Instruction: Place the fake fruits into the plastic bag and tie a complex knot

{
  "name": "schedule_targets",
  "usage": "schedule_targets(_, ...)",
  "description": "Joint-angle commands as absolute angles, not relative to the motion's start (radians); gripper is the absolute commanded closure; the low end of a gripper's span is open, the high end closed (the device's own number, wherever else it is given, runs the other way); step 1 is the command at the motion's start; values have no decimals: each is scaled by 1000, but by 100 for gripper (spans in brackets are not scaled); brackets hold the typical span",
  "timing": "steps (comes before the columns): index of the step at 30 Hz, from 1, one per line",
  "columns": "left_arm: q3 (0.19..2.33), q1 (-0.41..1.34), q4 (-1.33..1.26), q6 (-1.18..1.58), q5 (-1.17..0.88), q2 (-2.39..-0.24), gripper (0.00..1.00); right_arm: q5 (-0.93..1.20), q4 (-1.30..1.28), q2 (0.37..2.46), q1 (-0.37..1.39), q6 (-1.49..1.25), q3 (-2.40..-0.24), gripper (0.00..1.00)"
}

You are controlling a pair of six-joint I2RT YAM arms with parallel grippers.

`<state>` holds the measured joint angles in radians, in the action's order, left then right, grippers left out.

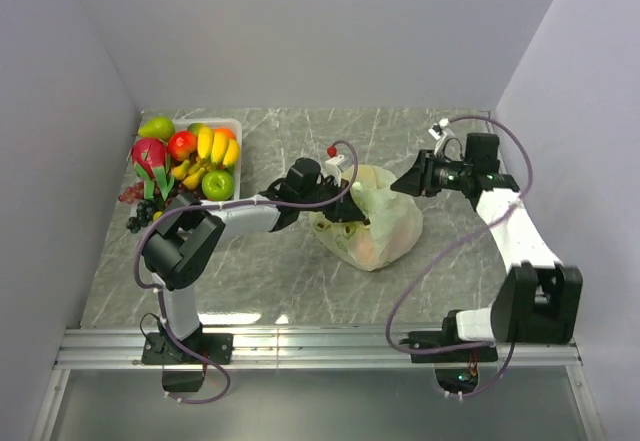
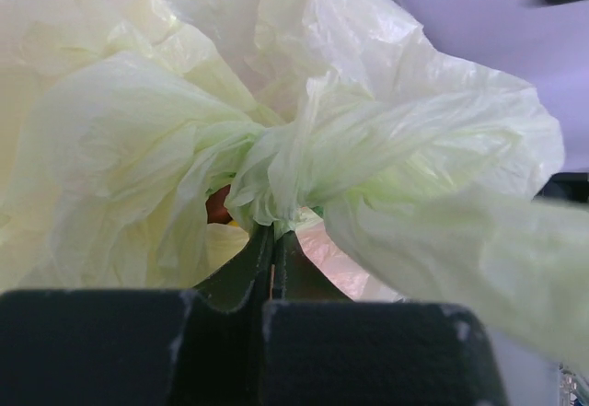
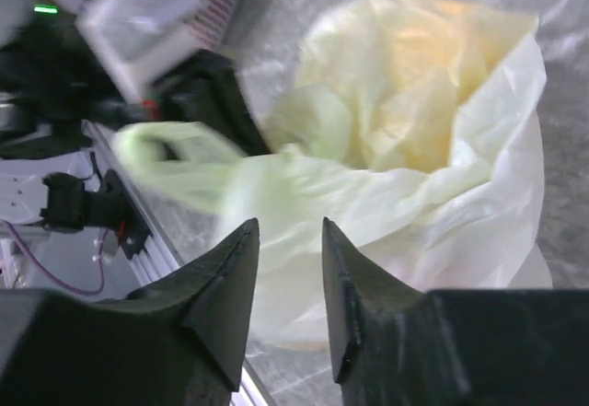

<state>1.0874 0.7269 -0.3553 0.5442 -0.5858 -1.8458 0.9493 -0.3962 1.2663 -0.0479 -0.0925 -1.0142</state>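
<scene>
The left gripper (image 2: 274, 245) is clamped on the twisted knot (image 2: 276, 176) of the pale-green plastic bag (image 1: 380, 226). The right gripper (image 3: 289, 268), half open and empty, hovers right of it.

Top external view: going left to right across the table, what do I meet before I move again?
fake fruits → plastic bag → right gripper

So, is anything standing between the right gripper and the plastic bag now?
Nothing visible does. The right gripper hangs open right at the plastic bag's upper right edge, and no table surface shows between them. The left gripper, shut on the bag's twisted neck, is at the bag's opposite side.
</scene>
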Motion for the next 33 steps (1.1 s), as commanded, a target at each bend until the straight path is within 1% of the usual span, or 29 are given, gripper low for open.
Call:
schedule_targets(1,1109,726,-364,563,-580,-1853,100,997,-328,1393,-28,-22,-1063,60)
schedule_targets(5,1118,727,-411,606,-581,-1871,100,1003,-429,1491,-5,110,-1086,62)
schedule_targets(8,1127,727,-475,664,-597,-1888,100,1064,-508,1519,-5,167,-1045,56)
schedule_targets(9,1135,730,-515,692,-603,-1894,100,1078,-520,1514,-6,170,-1026,48)
schedule_targets(12,1153,733,-593,733,-637,-1925,100,1137,-511,1484,-5,146,-937,34)
schedule_targets(16,1172,735,-662,778,-666,-1954,100,1147,-381,1453,61,31,-833,29)
schedule_targets(18,1173,735,-693,798,-701,-1957,100,1144,-301,1441,95,-95,-779,27)
schedule_targets(19,1170,736,-716,805,-713,-1956,100,1143,-176,1433,106,-148,-761,27)
schedule_targets(20,1167,738,-727,811,-725,-1956,100,1129,-102,1416,123,-276,-726,25)
schedule_targets(21,1157,738,-736,818,-754,-1953,100,1117,-24,1407,155,-346,-710,25)
schedule_targets(22,1146,738,-753,842,-768,-1951,100,1105,133,1401,176,-413,-697,25)
schedule_targets(23,1126,738,-796,854,-787,-1948,100,1094,190,1393,192,-511,-689,24)
schedule_targets(25,1109,739,-822,876,-821,-1937,100,1068,260,1393,225,-563,-698,24)
schedule_targets(27,1089,739,-833,879,-841,-1930,100,1069,215,1387,216,-540,-722,24)
schedule_targets(28,1083,739,-830,877,-842,-1927,100,1066,83,1379,212,-491,-750,24)
schedule_targets(29,1074,736,-822,874,-844,-1924,100,1065,10,1353,204,-377,-762,24)
schedule_targets(30,1069,736,-821,867,-847,-1921,100,1062,-64,1333,193,-320,-770,24)
schedule_targets(31,1063,736,-818,865,-842,-1914,100,1051,-206,1315,166,-261,-796,23)
schedule_targets(32,1054,736,-818,862,-842,-1913,100,1048,-274,1284,150,-162,-808,21)
schedule_targets(33,1049,738,-834,865,-844,-1913,100,1040,-341,1270,135,-116,-824,20)
